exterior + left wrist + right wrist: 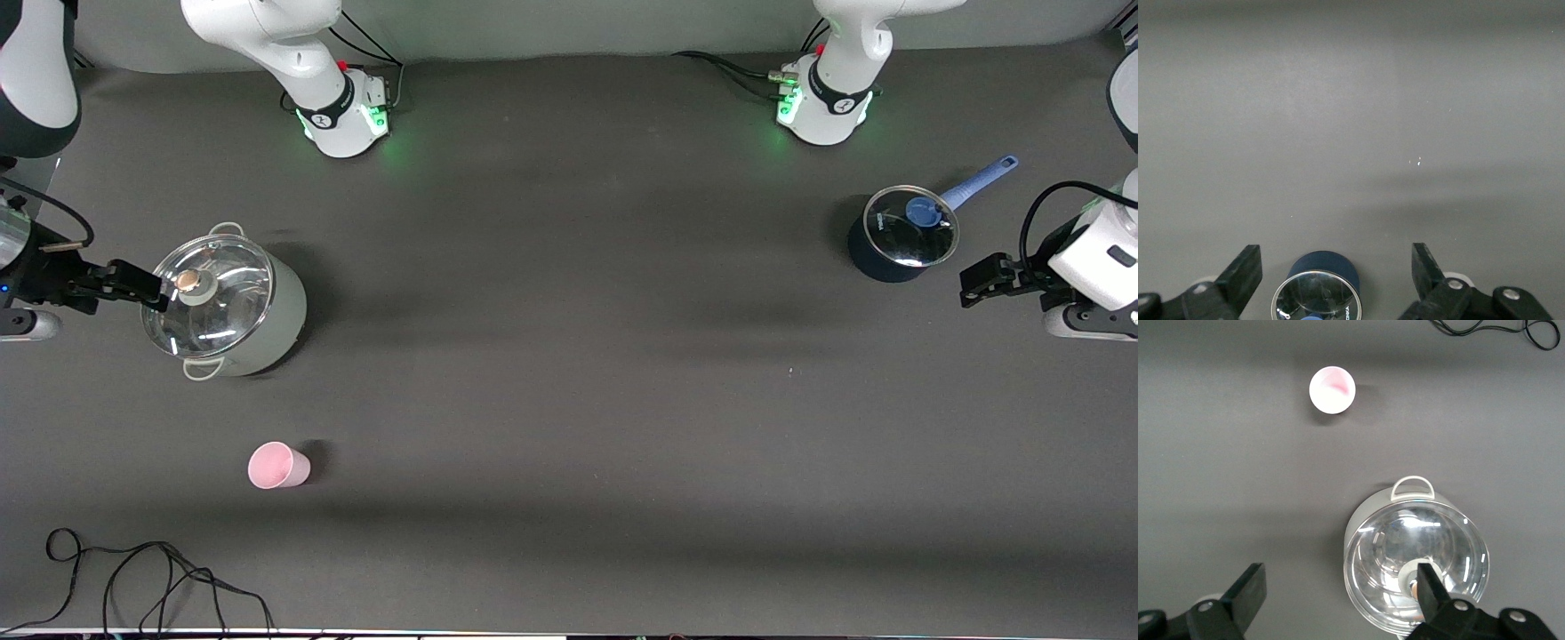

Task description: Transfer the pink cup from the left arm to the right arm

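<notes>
The pink cup (278, 466) stands upright on the dark table, toward the right arm's end and nearer to the front camera than the white pot. It also shows in the right wrist view (1332, 389), with nothing touching it. My right gripper (133, 283) is open and empty, up by the rim of the white pot (227, 302); in its wrist view (1340, 587) one finger overlaps the glass lid. My left gripper (978, 286) is open and empty near the left arm's end, over the table beside the blue saucepan; in its wrist view (1336, 263) the saucepan shows between the fingers.
The white pot with a glass lid (1415, 567) stands at the right arm's end. A dark blue saucepan (898, 236) with glass lid and blue handle stands at the left arm's end (1319, 293). A black cable (133, 578) lies near the table's front edge.
</notes>
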`<action>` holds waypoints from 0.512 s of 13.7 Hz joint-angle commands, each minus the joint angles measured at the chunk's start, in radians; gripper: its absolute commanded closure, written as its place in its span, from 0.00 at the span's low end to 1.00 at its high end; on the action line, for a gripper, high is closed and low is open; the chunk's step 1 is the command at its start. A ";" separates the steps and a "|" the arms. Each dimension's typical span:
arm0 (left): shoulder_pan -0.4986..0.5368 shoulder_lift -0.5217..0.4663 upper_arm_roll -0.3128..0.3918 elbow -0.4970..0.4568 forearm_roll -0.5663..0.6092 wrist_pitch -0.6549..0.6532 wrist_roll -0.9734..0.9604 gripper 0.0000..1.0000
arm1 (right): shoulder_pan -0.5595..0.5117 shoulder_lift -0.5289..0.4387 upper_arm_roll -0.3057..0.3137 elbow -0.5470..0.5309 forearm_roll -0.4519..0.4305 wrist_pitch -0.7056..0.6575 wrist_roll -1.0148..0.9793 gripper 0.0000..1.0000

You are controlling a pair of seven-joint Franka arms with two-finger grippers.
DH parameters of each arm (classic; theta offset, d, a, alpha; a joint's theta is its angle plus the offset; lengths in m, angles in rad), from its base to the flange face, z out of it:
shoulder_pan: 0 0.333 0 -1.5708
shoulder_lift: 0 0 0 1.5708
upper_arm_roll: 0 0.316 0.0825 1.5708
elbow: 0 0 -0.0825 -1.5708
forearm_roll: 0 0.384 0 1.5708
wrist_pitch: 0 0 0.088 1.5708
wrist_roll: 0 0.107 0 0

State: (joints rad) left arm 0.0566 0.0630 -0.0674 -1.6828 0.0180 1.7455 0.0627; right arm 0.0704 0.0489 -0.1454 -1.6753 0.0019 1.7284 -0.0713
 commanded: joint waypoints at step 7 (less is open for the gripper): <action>0.002 -0.031 0.000 -0.041 -0.010 0.017 -0.015 0.00 | -0.147 -0.007 0.173 0.022 -0.005 0.030 -0.004 0.00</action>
State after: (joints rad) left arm 0.0572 0.0625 -0.0674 -1.6929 0.0165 1.7472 0.0622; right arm -0.0642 0.0487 0.0160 -1.6614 0.0019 1.7538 -0.0733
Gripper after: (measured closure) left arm 0.000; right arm 0.000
